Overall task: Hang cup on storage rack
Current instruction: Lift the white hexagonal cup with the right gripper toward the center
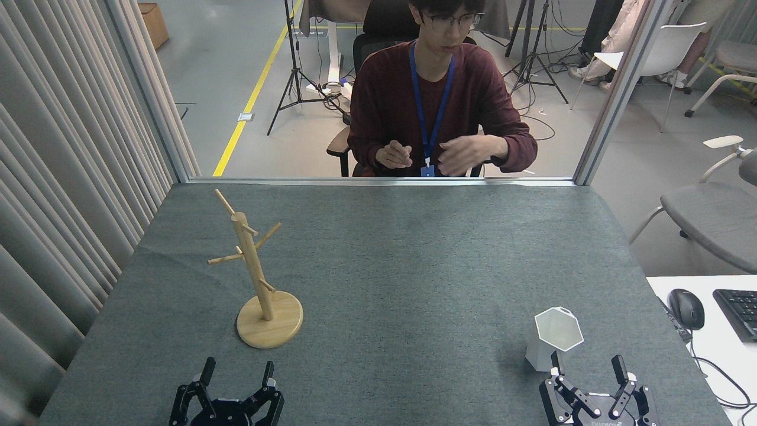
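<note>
Looking down across the grey felt-covered worktop (414,266), we see the storage rack (258,278) standing on the left half — a light wooden mug tree with a slim post that appears to lean away from us, thin pegs angling off near its top and lower down, and a round disc base flat on the felt. The cup (553,340) sits well apart from it on the right half, near our edge: small, white and faceted, upright with its hexagonal rim open toward us. Our right gripper (587,367) is low at the bottom edge just beside the cup, its two dark fingers (619,370) spread wide with nothing between them; the left of that pair overlaps the cup's near side in our view, though we cannot tell whether it touches. Our left gripper (236,373) is at the bottom edge below the rack's base, fingers likewise spread and empty. Beyond the far edge of the worktop a person (440,94) in a dark red top with a blue lanyard sits facing us, both hands raised at chest height. A black mouse (686,307) and keyboard (739,313) lie on a white desk at the right.
</note>
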